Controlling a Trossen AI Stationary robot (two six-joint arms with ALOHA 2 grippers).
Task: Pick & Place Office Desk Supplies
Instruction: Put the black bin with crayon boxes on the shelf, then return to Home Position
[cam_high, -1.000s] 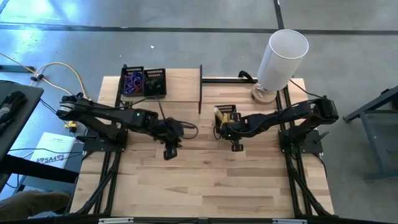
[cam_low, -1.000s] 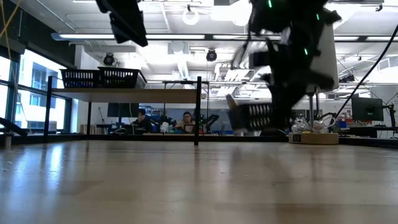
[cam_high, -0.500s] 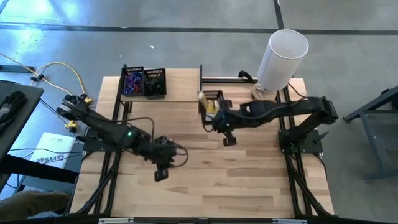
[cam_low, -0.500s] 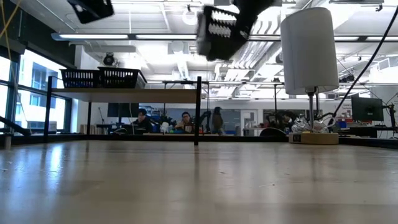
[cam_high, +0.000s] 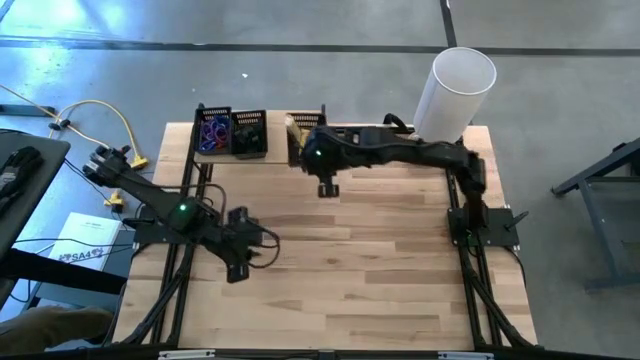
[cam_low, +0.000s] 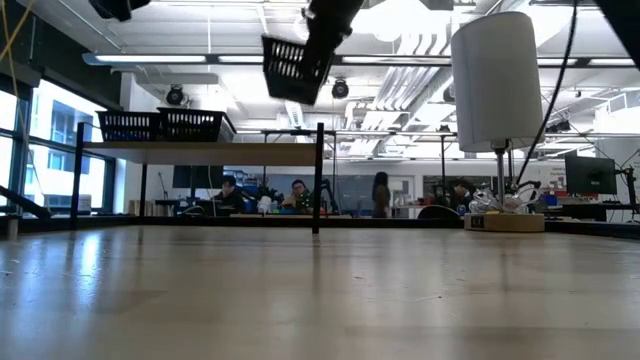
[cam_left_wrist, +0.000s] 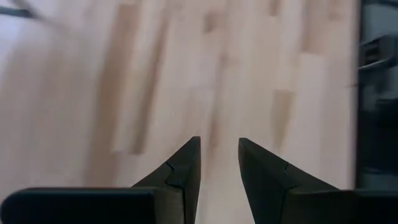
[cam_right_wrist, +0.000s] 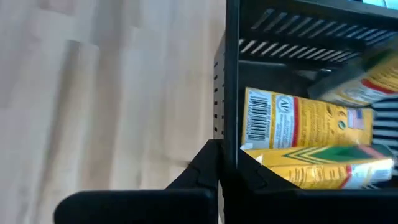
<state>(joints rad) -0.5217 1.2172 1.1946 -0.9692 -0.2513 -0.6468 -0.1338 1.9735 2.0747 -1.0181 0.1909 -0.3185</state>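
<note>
Right wrist view shows your right gripper clamped on the wall of a black mesh tray carrying yellow rectangular packets, aloft at the table's far edge. Keep it level, set it beside the two far-left trays. Left gripper, narrowly parted, holds nothing.

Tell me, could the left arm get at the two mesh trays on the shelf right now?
Probably yes. The left gripper hangs empty, fingers slightly apart, over bare table, with nothing between it and the two mesh trays. The right gripper, shut on a third tray's wall, hovers beside them and could crowd it.
</note>
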